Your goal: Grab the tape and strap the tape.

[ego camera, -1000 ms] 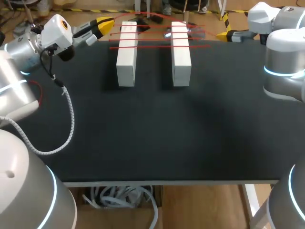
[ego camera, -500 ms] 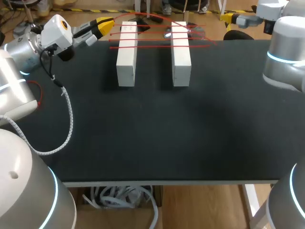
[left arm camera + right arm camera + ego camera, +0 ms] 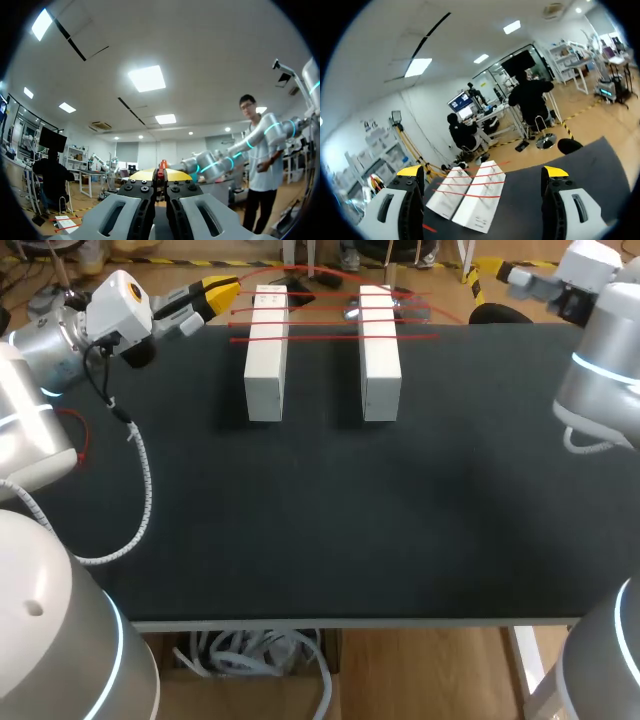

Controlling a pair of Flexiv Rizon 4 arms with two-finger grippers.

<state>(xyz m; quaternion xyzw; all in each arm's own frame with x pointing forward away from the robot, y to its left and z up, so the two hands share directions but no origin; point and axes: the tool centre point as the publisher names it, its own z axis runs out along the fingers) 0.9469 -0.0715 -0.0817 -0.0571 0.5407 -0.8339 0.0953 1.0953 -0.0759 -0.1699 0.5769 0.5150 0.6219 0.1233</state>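
At tabletop point(image 3: 320, 520) far edge, left hand point(image 3: 222, 287) clamps tape point(image 3: 320, 322); right hand point(image 3: 482, 171) is open. Strapping step; next, probably right-hand grasp.

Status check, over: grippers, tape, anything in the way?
Left gripper shut on tape. Right gripper open, past the table's far edge. Tape strung across both blocks. Nothing in the way.

Tape: thin red tape strands point(image 3: 335, 323) ran taut and roughly parallel across both block tops, overhanging each outer side; one further strand arched loosely at the far end.
Supports: two white rectangular blocks point(image 3: 265, 360) lay side by side, apart, near the far edge of the black table point(image 3: 320, 520).
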